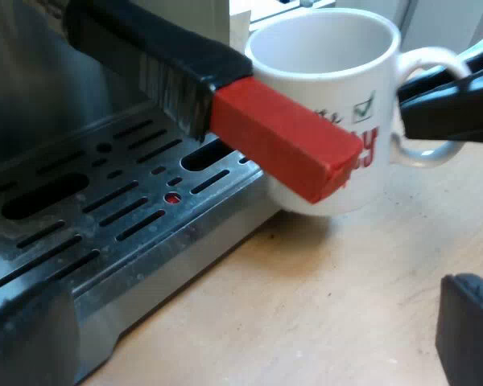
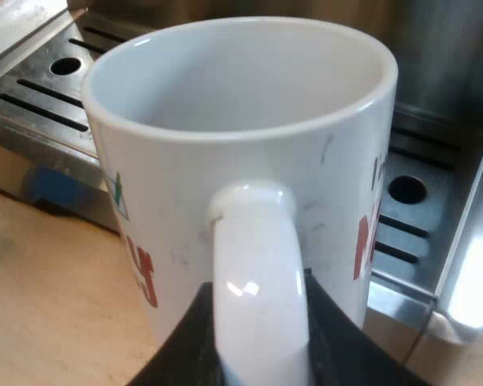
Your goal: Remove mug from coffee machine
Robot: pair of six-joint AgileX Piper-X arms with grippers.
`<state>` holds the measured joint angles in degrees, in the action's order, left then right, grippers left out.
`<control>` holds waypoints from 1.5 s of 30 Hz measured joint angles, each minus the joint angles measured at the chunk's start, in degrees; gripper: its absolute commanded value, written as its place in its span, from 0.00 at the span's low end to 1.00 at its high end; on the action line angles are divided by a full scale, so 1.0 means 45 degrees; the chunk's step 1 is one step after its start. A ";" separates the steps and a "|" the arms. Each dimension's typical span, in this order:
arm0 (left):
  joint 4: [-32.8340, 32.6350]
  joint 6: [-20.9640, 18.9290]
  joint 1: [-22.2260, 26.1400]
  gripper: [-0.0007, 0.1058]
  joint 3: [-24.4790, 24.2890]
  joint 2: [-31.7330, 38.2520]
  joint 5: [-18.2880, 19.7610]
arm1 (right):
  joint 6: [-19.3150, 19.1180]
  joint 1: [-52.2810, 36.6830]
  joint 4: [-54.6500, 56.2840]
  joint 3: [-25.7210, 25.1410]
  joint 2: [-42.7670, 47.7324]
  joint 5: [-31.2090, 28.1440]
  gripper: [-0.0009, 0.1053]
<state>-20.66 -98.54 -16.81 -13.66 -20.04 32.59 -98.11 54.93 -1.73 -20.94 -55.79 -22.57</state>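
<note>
Mug (image 2: 185, 201), by its handle, sits between the two black fingers (image 2: 185, 346) of the right gripper (image 2: 262, 342), which is closed narrow on that loop. I judge this grip was chosen to keep the cup upright and the arm clear of the machine.

Taking the mug's handle as six o'clock, the drip tray (image 2: 32, 88) spreads from about ten round to two o'clock. The mug is off the grate, just beside its edge over the wooden table (image 1: 306, 305); whether the base touches the wood I cannot tell. The holder's red handle end (image 1: 286, 145) juts out close by the cup wall at roughly ten o'clock, so any pull is safest toward six.

Count: one mug, one holder handle, one drip tray, two fingers on the loop
</note>
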 measured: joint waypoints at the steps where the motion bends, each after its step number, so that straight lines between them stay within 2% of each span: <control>1: -0.0046 0.0000 -0.0033 0.86 -0.0053 0.0000 -0.0006 | 0.0000 0.0000 0.0154 0.0000 0.0137 0.0000 0.01; 3: -0.0310 0.0000 -0.0298 0.86 -0.0365 0.0000 -0.0006 | 0.0000 0.0000 0.1203 0.0000 0.1179 0.0000 0.01; 11: -0.1329 0.0000 -0.1541 0.86 -0.1685 0.0000 -0.0006 | 0.0056 0.0000 0.3394 0.0011 0.3329 0.0000 0.01; 14: -0.1386 0.0000 -0.1604 0.86 -0.1797 0.0000 -0.0006 | 0.0092 0.0000 0.4301 0.0011 0.3992 0.0000 0.01; 16: -0.1388 0.0000 -0.1601 0.86 -0.2244 0.0000 0.0026 | 0.0092 0.0000 0.5001 -0.0056 0.4482 0.0000 0.01; 20: -0.1388 0.0000 -0.1636 0.86 -0.2689 0.0000 0.0568 | 0.0346 0.0000 0.6210 -0.0300 0.5420 0.0000 0.01; 24: -0.1388 0.0000 -0.2231 0.86 -0.2734 0.0000 0.0569 | 0.0888 0.0000 0.6576 -0.0382 0.6008 -0.0455 0.01; 26: -0.1388 0.0000 -0.3084 0.86 -0.2734 0.0000 0.0443 | 0.0940 0.0000 0.6620 -0.0382 0.6100 -0.0902 0.01; 31: -0.0796 0.0023 -0.4201 0.86 -0.2734 -0.0132 0.0282 | 0.0991 0.0000 0.6727 -0.0382 0.6096 -0.1961 0.01; 36: 0.0070 0.0023 -0.4958 0.86 -0.2734 -0.1210 -0.0013 | 0.0994 0.0000 0.6717 -0.0382 0.6096 -0.2770 0.01; 45: 0.1320 0.0023 -0.5159 0.86 -0.2734 -0.2715 -0.0096 | 0.0994 0.0000 0.6531 0.0141 0.6096 -0.3699 0.01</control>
<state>-14.72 -98.44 -40.02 -25.96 -32.26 32.15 -93.64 54.93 27.66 -20.31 -28.36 -39.22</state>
